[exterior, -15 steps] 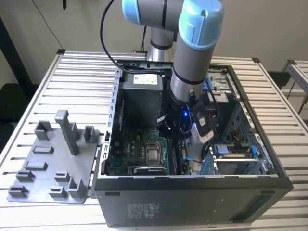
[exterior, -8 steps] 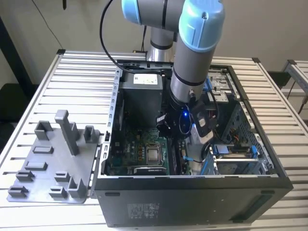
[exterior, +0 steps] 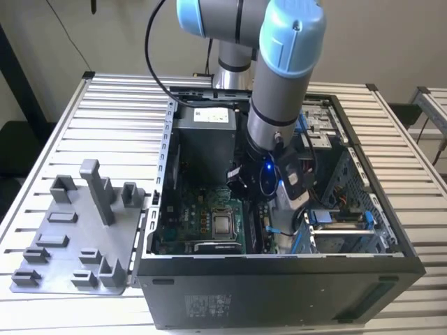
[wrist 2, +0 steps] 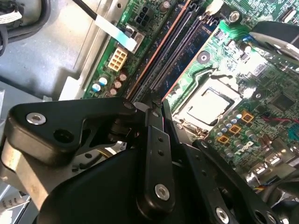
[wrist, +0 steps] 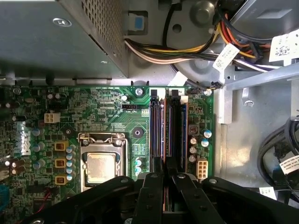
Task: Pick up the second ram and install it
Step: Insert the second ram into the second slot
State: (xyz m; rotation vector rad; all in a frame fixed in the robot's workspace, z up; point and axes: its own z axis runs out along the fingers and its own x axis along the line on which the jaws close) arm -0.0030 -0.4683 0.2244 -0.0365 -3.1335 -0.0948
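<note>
Exterior view: arm (exterior: 279, 84) reaches down into the open PC case (exterior: 279, 293), wrist low over the motherboard (exterior: 202, 223) on the side toward the exterior view's right of the processor chip (exterior: 223, 225). Grey tray (exterior: 77, 237) with upright posts sits on the slatted table (exterior: 105, 112), at the exterior view's left of the case. Claw tips hidden behind the wrist here.

Second wrist view: gripper (wrist 2: 154, 105) fingers pulled narrow, pinched on the near end of the second ram (wrist 2: 161, 60). The stick runs away from the fingertips along the memory slots (wrist 2: 180, 44), edge-on; can't tell whether it's fully seated. CPU socket (wrist 2: 208, 105) just beside.

First wrist view: gripper (wrist: 164, 173) directly over the slot bank, the second ram (wrist: 175, 130) standing in line with a slot, its near end between the fingers. Power supply (wrist: 60, 37) and cable bundle (wrist: 196, 46) beyond the board.
</note>
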